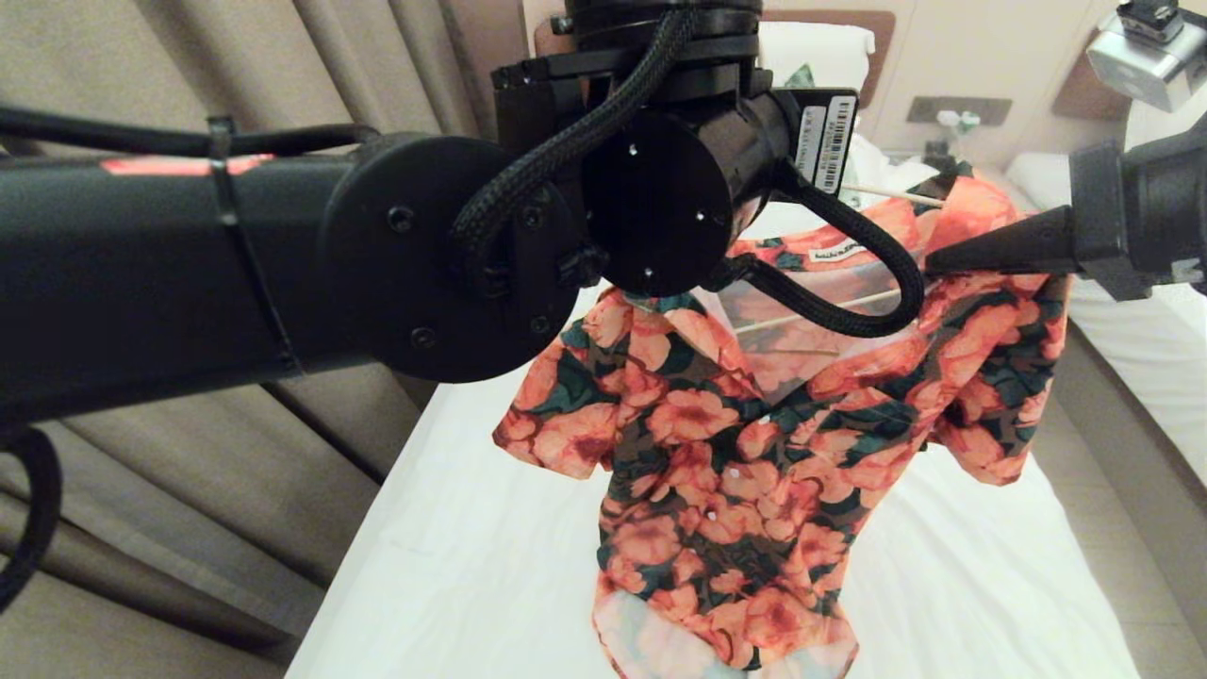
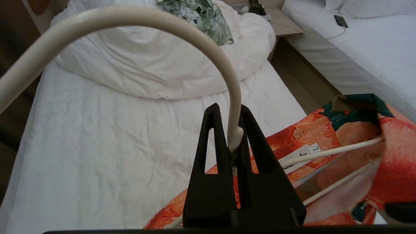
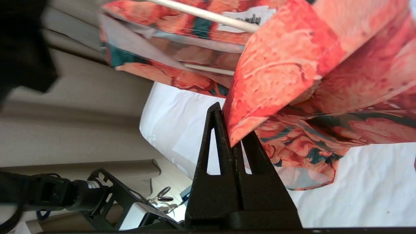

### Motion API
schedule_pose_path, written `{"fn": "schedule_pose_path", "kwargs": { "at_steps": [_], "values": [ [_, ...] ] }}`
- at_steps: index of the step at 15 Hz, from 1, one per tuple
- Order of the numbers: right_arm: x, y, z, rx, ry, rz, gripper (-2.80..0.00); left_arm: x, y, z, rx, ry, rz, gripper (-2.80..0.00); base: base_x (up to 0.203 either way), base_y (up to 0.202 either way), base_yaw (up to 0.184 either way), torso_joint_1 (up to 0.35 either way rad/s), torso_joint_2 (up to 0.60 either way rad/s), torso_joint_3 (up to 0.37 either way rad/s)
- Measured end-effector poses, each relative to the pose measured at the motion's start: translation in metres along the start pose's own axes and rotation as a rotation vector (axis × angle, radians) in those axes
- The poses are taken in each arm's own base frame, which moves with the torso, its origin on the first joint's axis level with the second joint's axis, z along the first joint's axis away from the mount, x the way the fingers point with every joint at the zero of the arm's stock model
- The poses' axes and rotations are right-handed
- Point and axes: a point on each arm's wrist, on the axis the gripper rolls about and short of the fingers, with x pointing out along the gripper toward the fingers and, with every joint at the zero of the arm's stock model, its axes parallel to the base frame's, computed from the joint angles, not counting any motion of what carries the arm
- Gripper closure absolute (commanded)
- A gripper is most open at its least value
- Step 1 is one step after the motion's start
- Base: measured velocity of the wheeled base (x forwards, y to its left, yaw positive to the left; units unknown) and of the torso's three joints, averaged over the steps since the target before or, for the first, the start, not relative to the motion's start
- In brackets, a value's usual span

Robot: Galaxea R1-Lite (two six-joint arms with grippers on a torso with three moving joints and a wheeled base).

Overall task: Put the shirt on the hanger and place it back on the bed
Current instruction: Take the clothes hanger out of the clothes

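The robot's left arm is a fat black tube. A thin black strap goes around it, and a red-orange patch sits on top. At its end is a round black disc with small screws. Next to it is a black drum with tiny dots. A thick woven black cable loops out from it. A white sticker with black bars is stuck on its side. The right arm is black too, with a pointed black finger. A silver box sits above it. Each finger is a tall black triangle with a hole in it.
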Motion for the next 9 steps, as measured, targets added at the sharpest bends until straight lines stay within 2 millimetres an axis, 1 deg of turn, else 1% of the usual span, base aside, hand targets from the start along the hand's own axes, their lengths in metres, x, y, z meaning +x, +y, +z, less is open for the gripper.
{"fn": "schedule_pose_path", "kwargs": {
  "at_steps": [3,7,9],
  "values": [
    [-0.009,0.003,0.0,-0.007,-0.016,0.006,0.0,0.0,-0.005,-0.002,0.002,0.005,-0.01,0.0,0.0,0.0,0.0,0.0,0.0,0.0],
    [-0.013,0.008,-0.002,-0.015,-0.017,0.022,0.0,0.001,-0.009,-0.007,0.004,0.014,-0.017,0.0,0.0,0.0,0.0,0.0,0.0,0.0],
    [-0.017,0.011,-0.003,-0.021,-0.025,0.031,0.0,0.0,-0.016,-0.011,-0.009,0.025,-0.031,0.0,0.0,0.0,0.0,0.0,0.0,0.0]
  ]
}}
